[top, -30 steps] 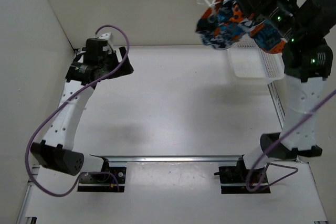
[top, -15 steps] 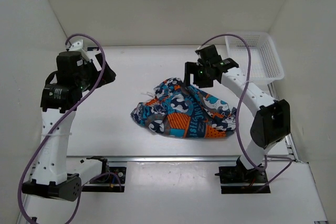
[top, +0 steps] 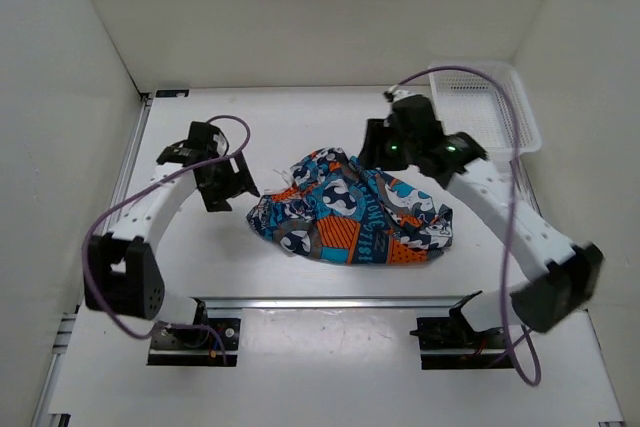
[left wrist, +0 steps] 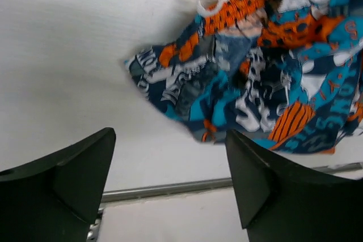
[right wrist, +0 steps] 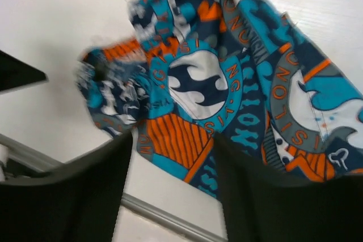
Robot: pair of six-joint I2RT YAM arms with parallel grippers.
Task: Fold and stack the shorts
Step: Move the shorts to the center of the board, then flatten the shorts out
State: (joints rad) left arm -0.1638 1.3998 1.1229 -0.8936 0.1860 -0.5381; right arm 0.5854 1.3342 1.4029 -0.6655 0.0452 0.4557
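Table (top: 330, 122); shorts (top: 350, 212) just beside left claw (left wrist: 170, 134)

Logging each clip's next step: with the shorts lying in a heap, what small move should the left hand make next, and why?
Probably lower the open left hand onto the nearest edge of the shorts and pinch it. They lie crumpled, not flat, and the right hand is open too, holding nothing.
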